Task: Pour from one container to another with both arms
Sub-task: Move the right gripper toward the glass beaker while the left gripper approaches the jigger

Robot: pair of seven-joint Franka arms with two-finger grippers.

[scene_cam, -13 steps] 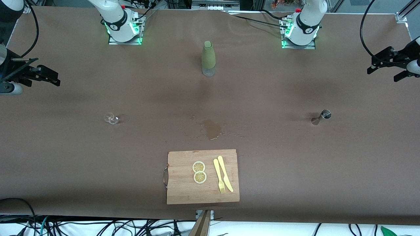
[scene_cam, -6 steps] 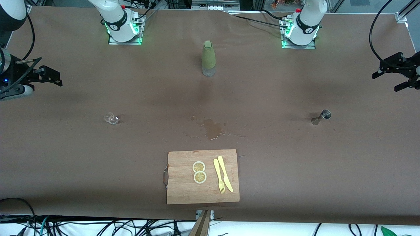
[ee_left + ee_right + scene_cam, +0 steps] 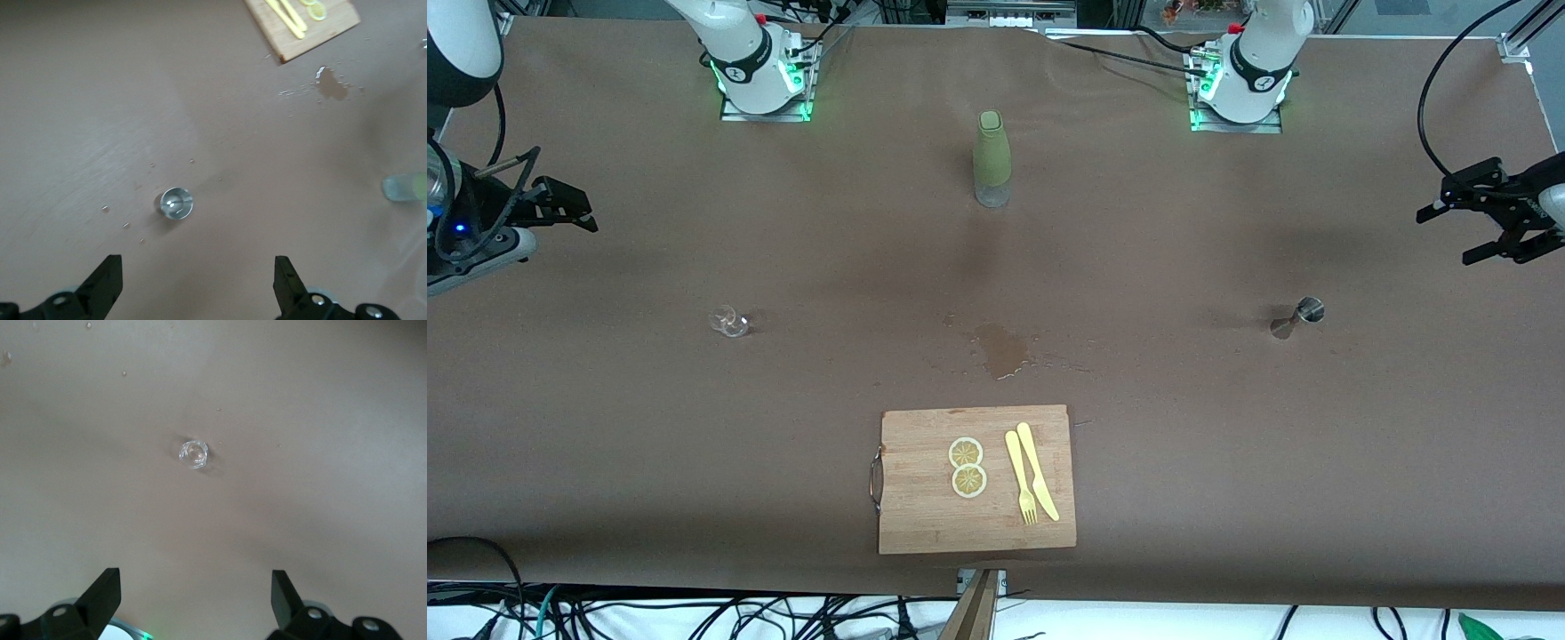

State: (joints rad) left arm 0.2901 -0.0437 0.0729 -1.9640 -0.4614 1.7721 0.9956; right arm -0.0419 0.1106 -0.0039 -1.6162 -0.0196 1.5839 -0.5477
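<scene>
A small clear glass (image 3: 729, 322) (image 3: 194, 453) stands on the brown table toward the right arm's end. A metal jigger (image 3: 1298, 317) (image 3: 177, 203) stands toward the left arm's end. A green-sleeved bottle (image 3: 991, 158) (image 3: 405, 188) stands upright between the two arm bases. My left gripper (image 3: 1446, 236) (image 3: 197, 288) hangs open and empty over the table's edge at its own end, apart from the jigger. My right gripper (image 3: 578, 209) (image 3: 195, 595) hangs open and empty over its end of the table, apart from the glass.
A wet spill (image 3: 1001, 348) (image 3: 331, 83) marks the table's middle. Nearer the front camera lies a wooden cutting board (image 3: 925, 516) (image 3: 333, 23) with two lemon slices (image 3: 967, 467), a yellow fork (image 3: 1021, 478) and a yellow knife (image 3: 1039, 471). Cables run at both ends.
My left gripper has swung in from the table's end toward the jigger. My right gripper has turned and shifted slightly. Nothing on the table has moved.
</scene>
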